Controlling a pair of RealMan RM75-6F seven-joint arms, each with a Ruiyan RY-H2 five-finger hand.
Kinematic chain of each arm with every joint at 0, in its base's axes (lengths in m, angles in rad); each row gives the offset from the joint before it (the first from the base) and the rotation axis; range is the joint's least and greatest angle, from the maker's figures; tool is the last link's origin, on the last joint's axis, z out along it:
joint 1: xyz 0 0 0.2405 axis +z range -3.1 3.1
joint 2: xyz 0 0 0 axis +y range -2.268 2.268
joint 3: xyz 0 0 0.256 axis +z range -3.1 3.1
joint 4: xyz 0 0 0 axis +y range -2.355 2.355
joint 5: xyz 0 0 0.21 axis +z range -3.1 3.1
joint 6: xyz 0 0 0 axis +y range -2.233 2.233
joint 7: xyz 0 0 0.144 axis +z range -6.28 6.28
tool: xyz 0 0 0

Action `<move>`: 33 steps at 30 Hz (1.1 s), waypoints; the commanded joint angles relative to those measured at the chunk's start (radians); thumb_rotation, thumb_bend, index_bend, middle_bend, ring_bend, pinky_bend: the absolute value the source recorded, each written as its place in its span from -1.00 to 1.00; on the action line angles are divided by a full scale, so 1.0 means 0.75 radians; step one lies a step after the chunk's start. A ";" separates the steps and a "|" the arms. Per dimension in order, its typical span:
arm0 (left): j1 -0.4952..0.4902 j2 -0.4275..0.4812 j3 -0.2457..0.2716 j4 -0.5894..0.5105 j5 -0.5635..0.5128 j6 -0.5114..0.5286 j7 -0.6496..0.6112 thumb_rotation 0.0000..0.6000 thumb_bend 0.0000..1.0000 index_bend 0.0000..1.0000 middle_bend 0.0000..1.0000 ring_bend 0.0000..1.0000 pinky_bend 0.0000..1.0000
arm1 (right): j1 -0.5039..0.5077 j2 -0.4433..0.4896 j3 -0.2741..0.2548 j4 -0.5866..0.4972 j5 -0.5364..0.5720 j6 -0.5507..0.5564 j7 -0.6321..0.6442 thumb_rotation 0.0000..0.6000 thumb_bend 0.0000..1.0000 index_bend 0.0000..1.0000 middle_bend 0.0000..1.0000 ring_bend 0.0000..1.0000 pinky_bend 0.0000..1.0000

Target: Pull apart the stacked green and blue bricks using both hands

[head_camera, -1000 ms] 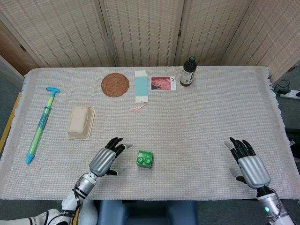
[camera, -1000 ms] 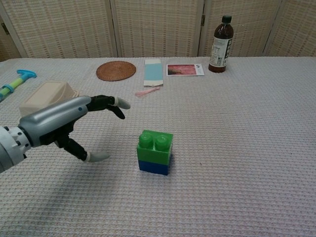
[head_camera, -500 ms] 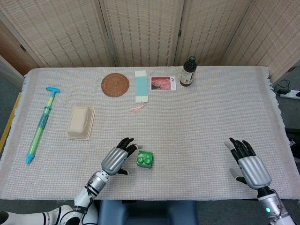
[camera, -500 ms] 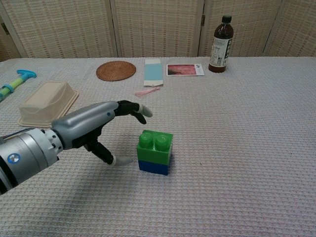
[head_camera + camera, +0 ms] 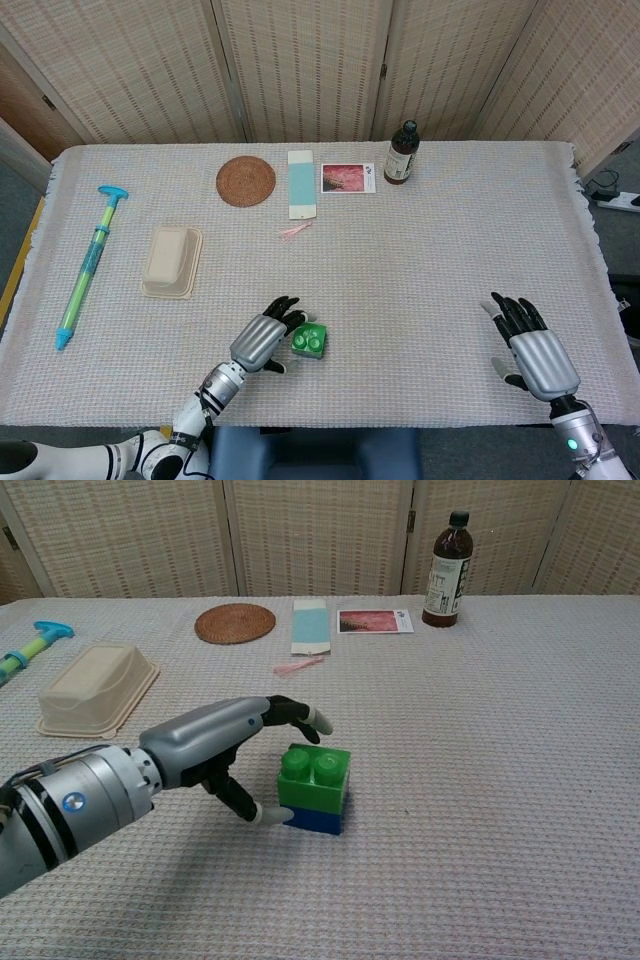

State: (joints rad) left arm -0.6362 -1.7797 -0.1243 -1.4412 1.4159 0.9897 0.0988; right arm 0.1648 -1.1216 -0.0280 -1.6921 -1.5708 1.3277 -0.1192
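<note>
A green brick [image 5: 309, 341] [image 5: 314, 778] sits stacked on a blue brick [image 5: 312, 820] near the table's front edge, left of centre. My left hand [image 5: 262, 343] [image 5: 215, 745] is right beside the stack on its left. Its fingers reach just behind the green brick's back left corner and its thumb tip lies at the blue brick's lower left side; it has no clear hold on either brick. My right hand [image 5: 535, 352] rests far to the right near the front edge, fingers spread and empty. The chest view does not show it.
A beige tray [image 5: 172, 261] and a blue-green hand pump [image 5: 88, 262] lie at the left. Along the back are a woven coaster [image 5: 246, 181], a pale blue strip [image 5: 301, 184], a photo card [image 5: 348, 178] and a dark bottle [image 5: 401, 153]. A small pink scrap [image 5: 293, 231] lies mid-table.
My left hand has moved right, from well clear of the stack to right against it, fingers now just behind the green brick's back left corner. The right hand and the bricks have stayed still.
</note>
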 commanded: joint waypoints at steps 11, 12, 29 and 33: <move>-0.028 -0.050 0.003 0.129 0.035 0.030 -0.118 1.00 -0.42 -0.30 -0.14 -0.83 -1.00 | 0.005 0.003 0.008 0.009 0.022 -0.014 0.009 1.00 -0.19 -1.00 -1.00 -1.00 -1.00; -0.028 -0.053 0.005 0.137 0.034 0.032 -0.127 1.00 -0.41 -0.26 -0.11 -0.82 -1.00 | 0.006 0.002 0.008 0.009 0.022 -0.014 0.007 1.00 -0.18 -1.00 -1.00 -1.00 -1.00; 0.049 -0.055 0.049 0.144 0.095 0.217 -0.150 1.00 -0.17 0.45 0.63 -0.33 -1.00 | 0.027 -0.012 0.022 0.032 0.052 -0.052 0.017 1.00 -0.19 -1.00 -1.00 -1.00 -1.00; 0.073 -0.031 0.045 0.106 0.098 0.263 -0.146 1.00 -0.16 0.49 0.67 -0.29 -1.00 | 0.068 -0.038 0.025 0.072 0.072 -0.136 0.080 1.00 -0.19 -1.00 -1.00 -1.00 -1.00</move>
State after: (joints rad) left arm -0.5888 -1.8110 -0.0910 -1.3515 1.4861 1.1776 -0.0139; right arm 0.1994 -1.1396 -0.0108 -1.6542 -1.5244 1.2541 -0.0841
